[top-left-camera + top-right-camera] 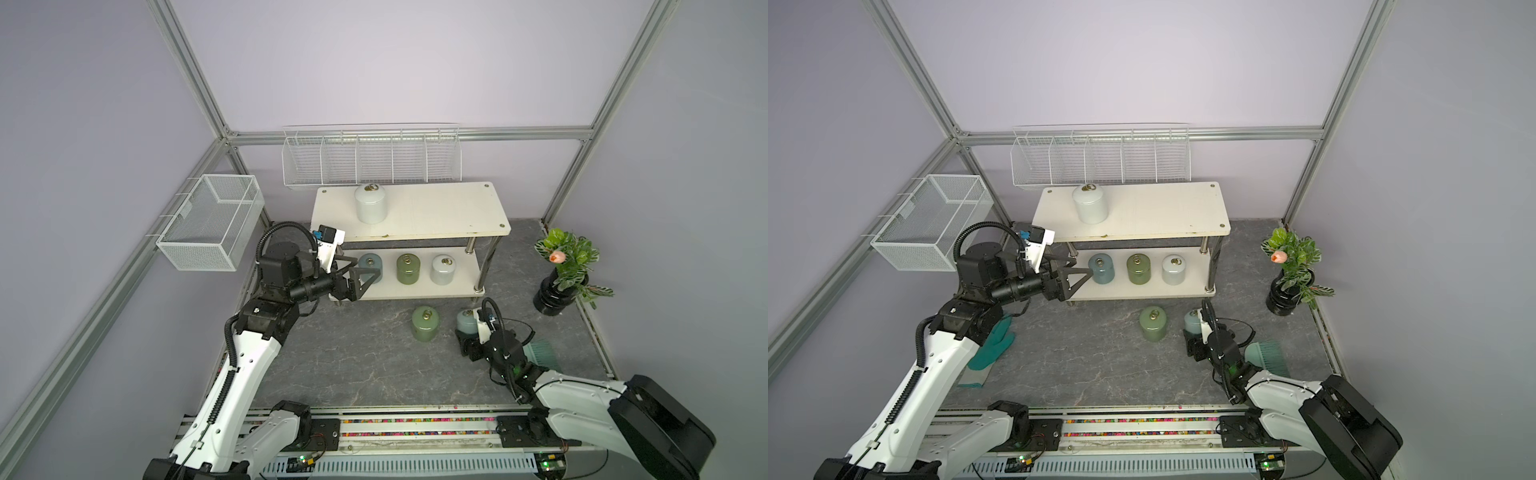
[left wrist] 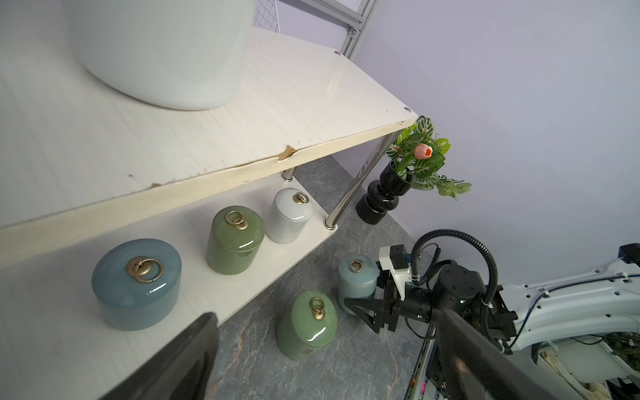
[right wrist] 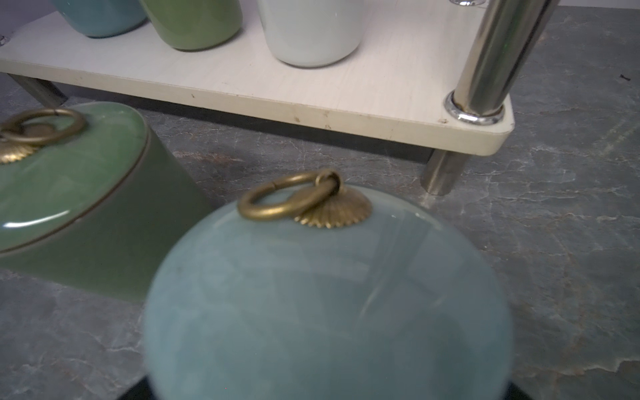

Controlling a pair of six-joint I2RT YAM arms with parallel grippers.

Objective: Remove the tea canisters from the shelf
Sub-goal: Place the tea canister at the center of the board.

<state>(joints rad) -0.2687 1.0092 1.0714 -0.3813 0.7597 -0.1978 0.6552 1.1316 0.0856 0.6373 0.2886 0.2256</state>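
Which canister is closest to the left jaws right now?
The pale blue canister at the end of the shelf's lower board, just ahead of the left gripper, jaws open. Its pale blue twin stands off the shelf.

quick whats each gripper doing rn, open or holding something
left gripper: open, holding nothing, at the lower board of the shelf.
right gripper: closed on the pale blue canister standing on the table.

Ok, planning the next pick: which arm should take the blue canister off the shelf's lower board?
Left. The left gripper, jaws open, sits right at that blue canister on the shelf; the right gripper is down at the pale blue canister on the tabletop.
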